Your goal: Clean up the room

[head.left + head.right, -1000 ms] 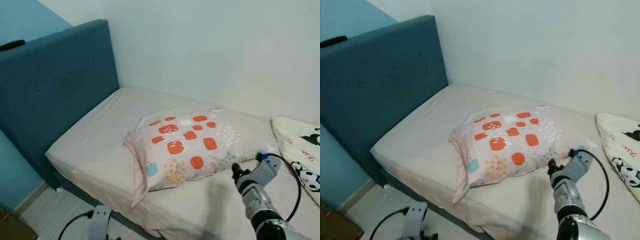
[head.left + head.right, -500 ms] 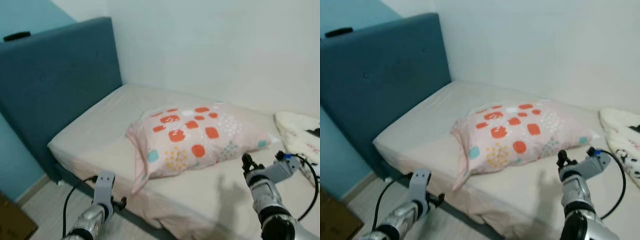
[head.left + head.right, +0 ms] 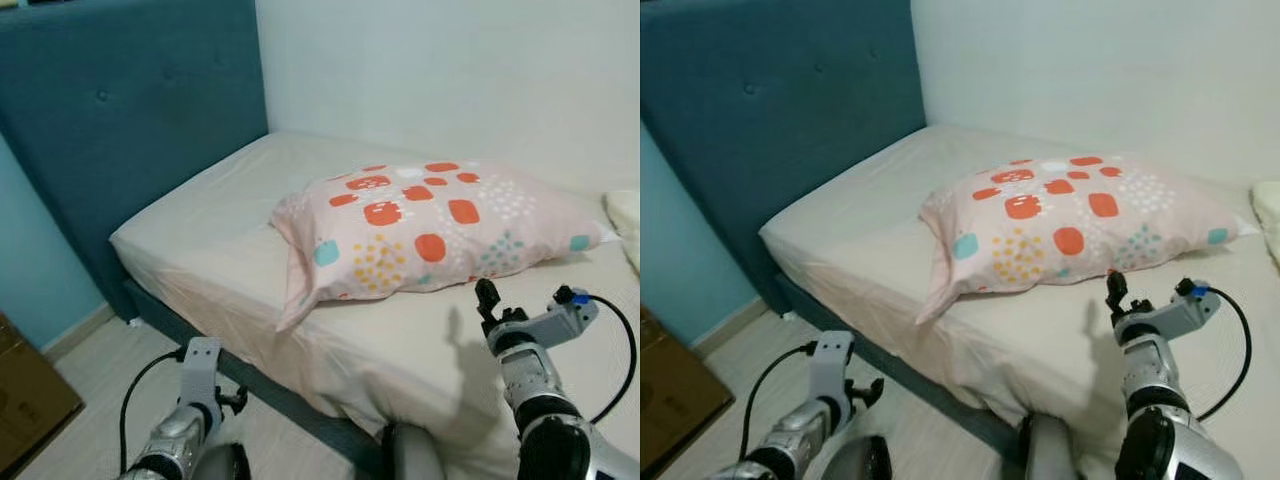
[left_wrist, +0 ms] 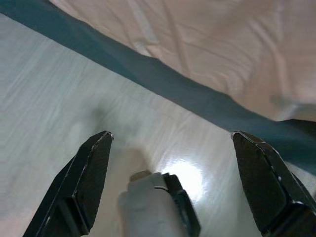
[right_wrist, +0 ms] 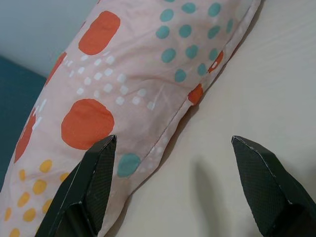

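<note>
From the head views, your right gripper (image 3: pixel 486 297) hangs over the bed (image 3: pixel 200 240), just short of the pillow (image 3: pixel 440 225), which lies straight ahead of its fingertips on the pale sheet (pink, with orange patches and teal dots). Beyond the pillow, away from your gripper, stands the blue headboard (image 3: pixel 120 110) against the white wall (image 3: pixel 450 70). Your left gripper (image 3: pixel 865 388) sits low, off the mattress edge, above the wooden floor (image 3: pixel 750 350), with a cardboard box (image 3: pixel 670 385) out to its left.

Left wrist view now: the two black fingers (image 4: pixel 84 182) stand wide apart with nothing between them. Under them you see pale floorboards and part of the robot's own body (image 4: pixel 158 205); ahead of the tips runs the dark blue bed frame (image 4: pixel 148 69) with the sheet draped above it.

Right wrist view: fingers (image 5: pixel 84 187) spread wide here too, holding nothing. The pillow's long seam lies just ahead, nearer one fingertip than the other, and bare sheet (image 5: pixel 247 89) stretches out before the other finger. No contact with the pillow that you can see.
</note>
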Motion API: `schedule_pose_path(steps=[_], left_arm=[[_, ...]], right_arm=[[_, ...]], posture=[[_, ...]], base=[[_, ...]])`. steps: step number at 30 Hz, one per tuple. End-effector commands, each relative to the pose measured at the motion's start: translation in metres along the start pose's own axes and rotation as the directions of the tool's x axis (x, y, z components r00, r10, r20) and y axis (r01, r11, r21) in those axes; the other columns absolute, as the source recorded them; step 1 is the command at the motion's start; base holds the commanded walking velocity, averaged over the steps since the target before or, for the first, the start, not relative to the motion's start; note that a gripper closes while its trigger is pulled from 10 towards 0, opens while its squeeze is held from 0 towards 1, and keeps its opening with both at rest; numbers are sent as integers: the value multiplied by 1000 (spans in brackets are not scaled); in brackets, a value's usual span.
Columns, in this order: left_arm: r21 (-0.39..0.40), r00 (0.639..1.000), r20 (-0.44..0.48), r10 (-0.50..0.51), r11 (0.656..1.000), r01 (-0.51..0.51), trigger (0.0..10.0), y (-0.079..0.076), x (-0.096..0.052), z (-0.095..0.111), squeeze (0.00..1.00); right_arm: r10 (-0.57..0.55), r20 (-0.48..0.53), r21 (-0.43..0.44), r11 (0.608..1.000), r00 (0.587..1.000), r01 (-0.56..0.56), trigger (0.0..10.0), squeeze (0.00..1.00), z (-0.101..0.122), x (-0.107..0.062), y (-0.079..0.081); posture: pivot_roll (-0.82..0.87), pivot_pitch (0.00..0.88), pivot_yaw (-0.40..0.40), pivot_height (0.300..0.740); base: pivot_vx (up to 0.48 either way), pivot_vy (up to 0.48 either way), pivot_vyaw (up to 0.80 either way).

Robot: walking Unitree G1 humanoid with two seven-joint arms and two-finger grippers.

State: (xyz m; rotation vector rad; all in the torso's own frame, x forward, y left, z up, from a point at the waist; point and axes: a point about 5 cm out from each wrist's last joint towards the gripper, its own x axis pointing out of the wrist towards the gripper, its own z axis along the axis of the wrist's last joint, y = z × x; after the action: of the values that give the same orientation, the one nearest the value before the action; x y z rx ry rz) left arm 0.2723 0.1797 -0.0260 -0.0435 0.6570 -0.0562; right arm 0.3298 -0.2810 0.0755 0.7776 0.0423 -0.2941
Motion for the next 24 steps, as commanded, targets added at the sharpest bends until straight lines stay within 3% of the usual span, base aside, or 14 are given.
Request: schedule_pose_path(steps=[1,7,9,12,13,17,19,20,22,24], left_arm=[[6,1000,3,22,1000,-22,10000,10,-3,-2,0],[37,999,8,38,999,-38,10000,28,-10,-10,0],[37,999,8,38,999,-38,10000,28,-10,-10,0],[79,999,20,35,996,-36,10000,47,-20,-18,0],[94,999,22,31,995,-33,10000,52,-22,-20,0],[136,999,47,20,990,-26,10000,66,-30,-19,0],[136,999,47,20,990,-26,10000,66,-30,-19,0],[172,995,102,5,985,-23,10000,76,-33,-5,0],[189,987,161,-4,982,-27,10000,81,-34,13,0],[184,983,185,-5,983,-29,10000,83,-34,20,0]], right_arm=[[25,13,26,999,1000,-25,10000,1000,2,3,7],[67,72,70,995,995,-73,10000,1000,14,7,15],[67,72,70,995,995,-73,10000,1000,14,7,15],[143,137,139,977,980,-162,10000,980,26,10,22],[167,171,181,963,971,-198,10000,0,31,10,24],[205,260,236,934,944,-268,10000,0,46,11,27],[205,260,236,934,944,-268,10000,0,46,11,27],[275,316,229,907,908,-354,10000,0,62,14,39],[342,361,219,873,868,-435,10000,0,76,17,52],[367,375,213,860,852,-464,10000,0,81,17,57]], posture=[[23,62,23,517],[86,144,49,497],[86,144,49,497],[145,230,92,492],[151,239,96,492],[205,314,125,492],[205,314,125,492],[231,363,143,492],[233,385,150,492],[235,395,152,492]], base=[[0,0,0],[0,0,0],[0,0,0],[0,0,0],[0,0,0],[0,0,0],[0,0,0],[0,0,0],[0,0,0],[0,0,0]])
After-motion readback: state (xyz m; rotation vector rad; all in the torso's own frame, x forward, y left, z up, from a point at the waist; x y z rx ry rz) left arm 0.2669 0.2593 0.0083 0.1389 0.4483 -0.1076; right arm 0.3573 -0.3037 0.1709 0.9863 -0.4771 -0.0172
